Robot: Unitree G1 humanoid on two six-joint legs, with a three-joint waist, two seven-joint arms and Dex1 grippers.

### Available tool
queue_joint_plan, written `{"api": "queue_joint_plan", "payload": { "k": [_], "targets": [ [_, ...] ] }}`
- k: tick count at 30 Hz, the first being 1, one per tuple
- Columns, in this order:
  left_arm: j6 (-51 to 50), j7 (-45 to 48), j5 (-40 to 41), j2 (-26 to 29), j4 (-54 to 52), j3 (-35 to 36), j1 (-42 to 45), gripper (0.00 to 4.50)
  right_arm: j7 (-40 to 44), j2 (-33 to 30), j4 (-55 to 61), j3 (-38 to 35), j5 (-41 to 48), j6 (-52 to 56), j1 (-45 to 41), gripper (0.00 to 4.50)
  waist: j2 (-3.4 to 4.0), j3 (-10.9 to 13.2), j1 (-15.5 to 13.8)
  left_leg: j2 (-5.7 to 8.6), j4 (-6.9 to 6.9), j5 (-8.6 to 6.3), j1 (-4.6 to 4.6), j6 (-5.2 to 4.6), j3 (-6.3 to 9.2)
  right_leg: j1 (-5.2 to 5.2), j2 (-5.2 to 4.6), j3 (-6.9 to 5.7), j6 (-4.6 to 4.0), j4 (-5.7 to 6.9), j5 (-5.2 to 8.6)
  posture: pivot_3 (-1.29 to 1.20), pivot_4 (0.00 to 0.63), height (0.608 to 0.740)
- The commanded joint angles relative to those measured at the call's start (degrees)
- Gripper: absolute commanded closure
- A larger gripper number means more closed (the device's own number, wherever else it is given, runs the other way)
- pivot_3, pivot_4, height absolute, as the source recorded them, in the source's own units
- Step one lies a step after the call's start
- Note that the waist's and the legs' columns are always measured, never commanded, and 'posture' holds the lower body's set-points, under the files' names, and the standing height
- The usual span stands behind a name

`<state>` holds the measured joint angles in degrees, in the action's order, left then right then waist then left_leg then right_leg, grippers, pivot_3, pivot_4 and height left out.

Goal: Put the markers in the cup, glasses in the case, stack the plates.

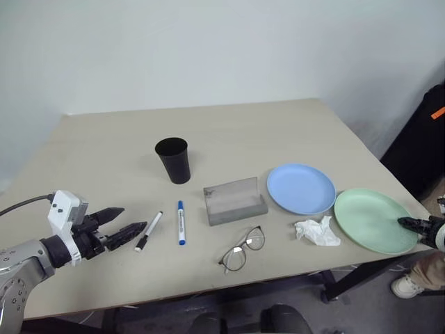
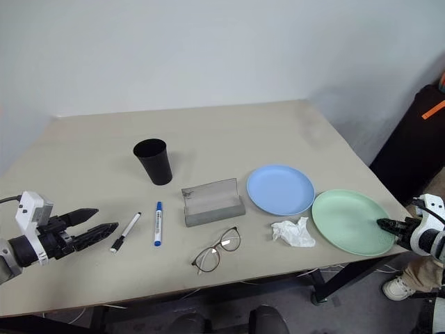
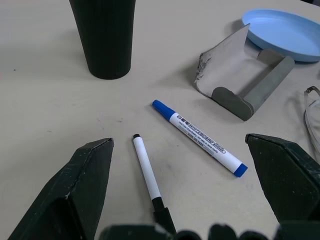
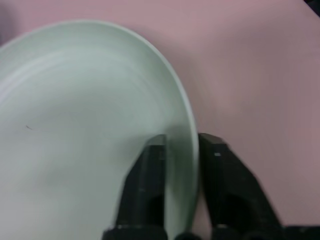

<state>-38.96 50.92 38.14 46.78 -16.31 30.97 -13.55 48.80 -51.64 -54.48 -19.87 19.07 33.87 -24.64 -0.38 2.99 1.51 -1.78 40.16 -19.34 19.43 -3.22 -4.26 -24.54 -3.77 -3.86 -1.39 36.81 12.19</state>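
Observation:
A black cup (image 1: 174, 160) stands upright in the middle of the table. In front of it lie two markers, one black-capped (image 1: 149, 231) and one blue-capped (image 1: 181, 223). My left gripper (image 1: 133, 218) hovers open just left of the black-capped marker, holding nothing. The grey case (image 1: 234, 200) lies open, with the glasses (image 1: 243, 248) in front of it near the table edge. The light blue plate (image 1: 301, 188) sits right of the case. The mint green plate (image 1: 372, 219) lies at the right edge, and my right gripper (image 4: 182, 142) is closing on its rim, one finger inside and one outside.
A crumpled white tissue (image 1: 318, 231) lies between the two plates near the front edge. The beige table (image 1: 229, 129) has a white wall behind it. A black object (image 1: 424, 139) stands off the table's right side.

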Motion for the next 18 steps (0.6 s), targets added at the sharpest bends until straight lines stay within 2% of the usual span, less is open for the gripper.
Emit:
{"api": "queue_joint_plan", "payload": {
  "k": [1, 12, 18],
  "targets": [
    [0.98, -0.38, 0.54, -0.04, -1.38, 1.65, 0.60, 0.00, -2.40, -1.19, -2.20, -2.93, 1.43, 1.91, -3.19, 4.49, -0.05, -0.01, 0.15, 0.00, 0.00, 0.00, -0.04, 0.00, -0.02, 0.04, 0.00, 0.01, 0.00, 0.00, 0.00, 0.00, 0.000, 0.740],
    [0.75, -1.12, 0.64, -0.22, -1.45, 0.90, 1.26, 0.00, -9.25, -5.62, -10.48, -13.46, 7.86, 6.80, -15.21, 4.49, 0.18, 0.05, 0.60, 0.15, -0.07, 0.11, -0.01, -0.19, -0.05, 0.00, -0.12, 0.11, 0.02, -0.02, -0.09, 0.00, 0.000, 0.740],
    [0.53, -1.23, 0.67, -0.02, -1.37, 0.62, 1.83, 0.00, -9.11, -2.85, -6.11, -10.90, 6.99, 8.65, -18.55, 4.49, 0.16, 0.04, 1.11, 0.12, -0.18, 0.11, 0.01, -0.18, -0.01, -0.01, -0.08, 0.17, 0.04, -0.07, -0.09, 0.00, 0.000, 0.740]
  ]
}}
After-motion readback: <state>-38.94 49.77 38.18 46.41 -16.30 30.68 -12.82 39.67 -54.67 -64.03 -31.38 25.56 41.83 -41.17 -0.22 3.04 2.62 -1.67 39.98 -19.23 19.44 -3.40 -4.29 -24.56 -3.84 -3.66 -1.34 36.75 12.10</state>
